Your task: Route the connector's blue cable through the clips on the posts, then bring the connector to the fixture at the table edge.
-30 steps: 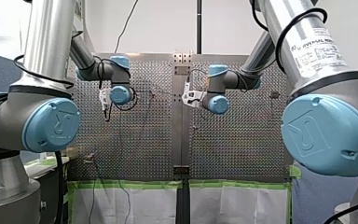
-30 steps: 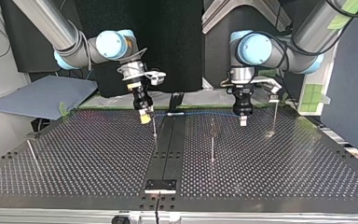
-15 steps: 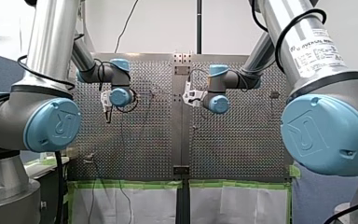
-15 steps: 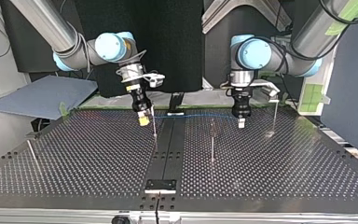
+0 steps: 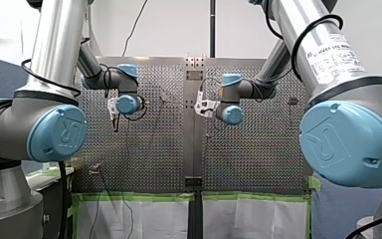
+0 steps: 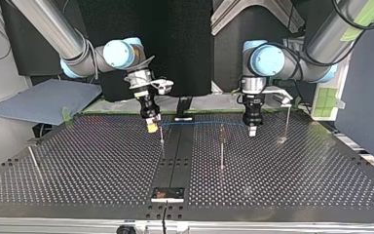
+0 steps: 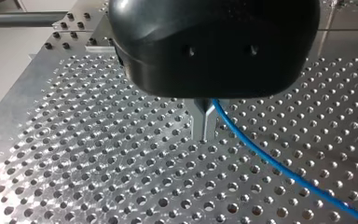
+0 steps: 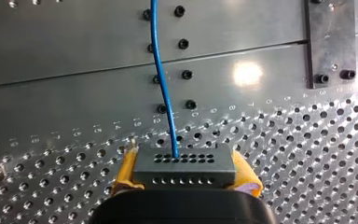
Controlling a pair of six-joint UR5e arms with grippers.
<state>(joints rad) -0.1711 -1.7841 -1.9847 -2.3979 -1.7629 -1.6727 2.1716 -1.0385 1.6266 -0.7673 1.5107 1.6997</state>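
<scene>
My right hand (image 6: 152,127) has edged toward the nearest post (image 6: 161,134), pinching the connector (image 8: 184,165); my left hand (image 6: 252,130) pinches the blue cable (image 6: 209,122), stretched between them just above the bench (image 6: 297,175).

In the top view, the cable (image 6: 204,122) runs from the connector (image 8: 184,165) in my right tool (image 6: 151,127), at left, to my left tool (image 6: 252,131), at right. A post (image 6: 221,148) stands between them, and the fixture (image 6: 167,193) lies at the near bench (image 6: 78,165) edge.
</scene>
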